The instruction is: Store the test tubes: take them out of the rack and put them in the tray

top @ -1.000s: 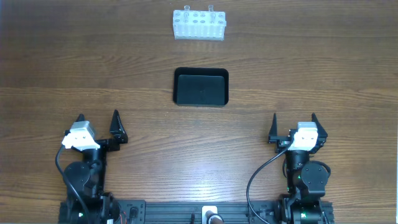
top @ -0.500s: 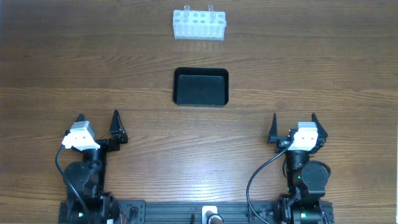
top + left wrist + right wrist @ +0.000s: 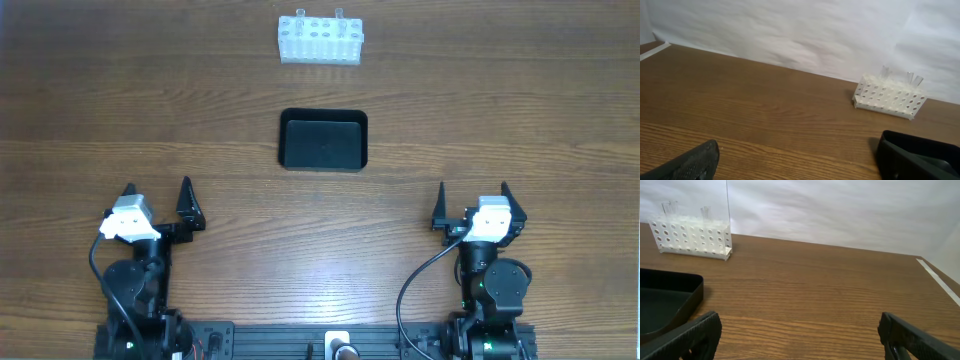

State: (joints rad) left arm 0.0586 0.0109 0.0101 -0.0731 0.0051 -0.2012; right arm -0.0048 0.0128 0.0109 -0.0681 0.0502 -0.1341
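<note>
Bright, even light from above. The worktop [image 3: 500,120] shows a faint sheen; tray [image 3: 323,140] and rack [image 3: 320,42] cast soft, short shadows. White backdrop [image 3: 790,30] evenly lit in wrist views.

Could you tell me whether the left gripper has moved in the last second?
No. In the top view the left gripper stays in the same place relative to the tray.

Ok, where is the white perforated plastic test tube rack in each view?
Top view: white perforated plastic test tube rack at top centre, just above the black rectangular plastic tray.
Left wrist view: rack before the white backdrop, beyond the tray.
Right wrist view: rack beyond the tray, before the same backdrop.
Shared landmark: the black tray, always nearer than the rack.
</note>
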